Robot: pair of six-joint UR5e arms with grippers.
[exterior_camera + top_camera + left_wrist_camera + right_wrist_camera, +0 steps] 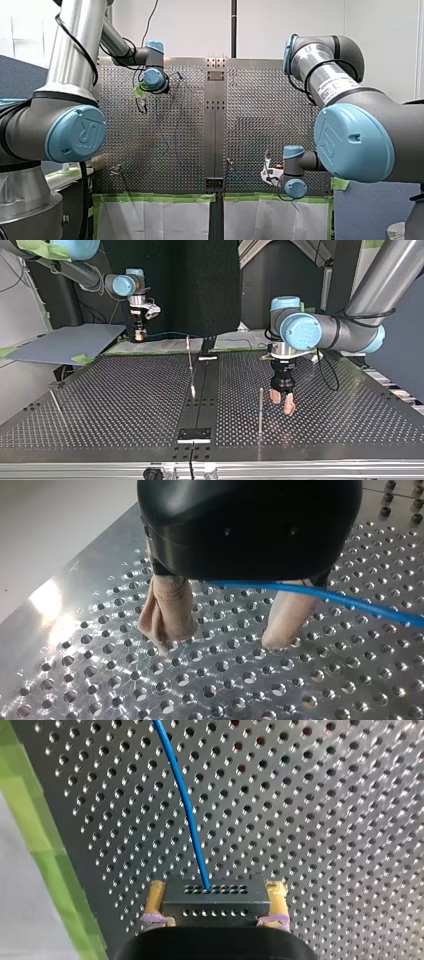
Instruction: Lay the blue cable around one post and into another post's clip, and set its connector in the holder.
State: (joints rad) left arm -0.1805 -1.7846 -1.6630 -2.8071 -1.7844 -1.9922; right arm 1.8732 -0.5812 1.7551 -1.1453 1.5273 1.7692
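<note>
Blue cable (186, 805) rises from a dark grey connector (215, 902). My right gripper (216, 892) is clamped on that connector between its yellow pads (156, 896); only the right wrist view shows this grip. The top view places that gripper at the table's far edge, at the view's left, with the cable leading off toward the centre strip.

The left wrist view shows my left gripper (221, 644) with its jaws apart and its beige pads (167, 610) close to the plate. The cable crosses under the gripper body and in front of one pad, not pinched. The top view adds a thin upright post (260, 407) just beside this gripper and a second post (190, 365) near the centre strip.

The perforated metal table (125, 405) is bordered, in the front view, by green tape (155, 198) and white sheets (150, 220) along its near edge. A grey panel (65, 342) lies at the top view's left.
</note>
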